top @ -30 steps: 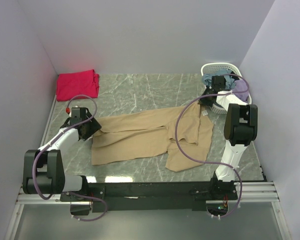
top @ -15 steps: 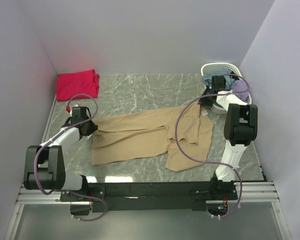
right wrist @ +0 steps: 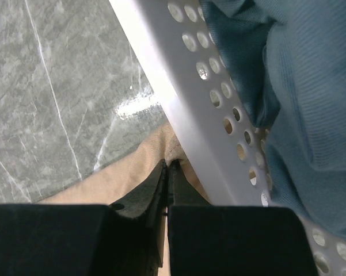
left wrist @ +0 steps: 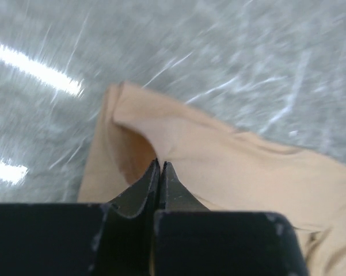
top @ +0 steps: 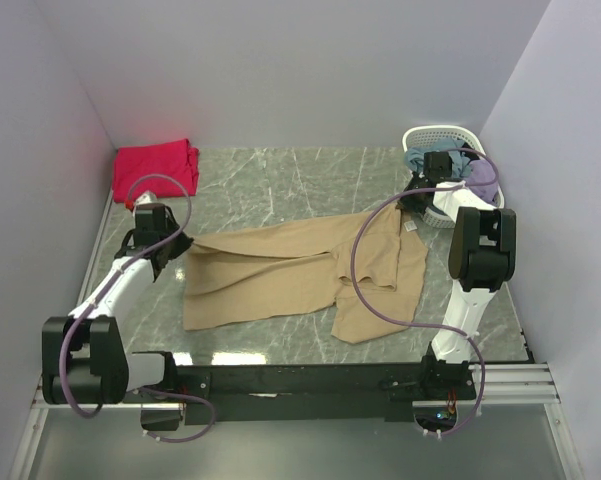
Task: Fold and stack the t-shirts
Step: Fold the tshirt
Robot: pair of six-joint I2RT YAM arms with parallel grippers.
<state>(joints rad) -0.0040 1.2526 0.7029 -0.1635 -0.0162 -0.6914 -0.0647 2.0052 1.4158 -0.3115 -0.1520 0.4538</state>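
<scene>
The tan t-shirt (top: 300, 275) lies spread and creased across the middle of the marble table, its small white neck label (top: 412, 226) near the right end. My left gripper (top: 177, 247) is shut on the shirt's far left corner; in the left wrist view the jaws (left wrist: 161, 164) pinch a raised fold of tan cloth (left wrist: 236, 161). My right gripper (top: 413, 199) is shut on the shirt's far right corner, and the right wrist view shows its jaws (right wrist: 168, 165) closed on tan cloth (right wrist: 121, 178) right beside the basket wall. The red-pink t-shirt (top: 156, 168) lies folded at the back left.
A white lattice basket (top: 432, 135) stands at the back right with blue and purple clothes (right wrist: 299, 86) inside; its wall (right wrist: 178, 92) nearly touches my right fingers. Walls enclose the table at the left, back and right. Marble shows around the tan shirt.
My left gripper has closed on the tan shirt's left corner and shifted back, lifting that corner slightly. The right arm has not moved.
</scene>
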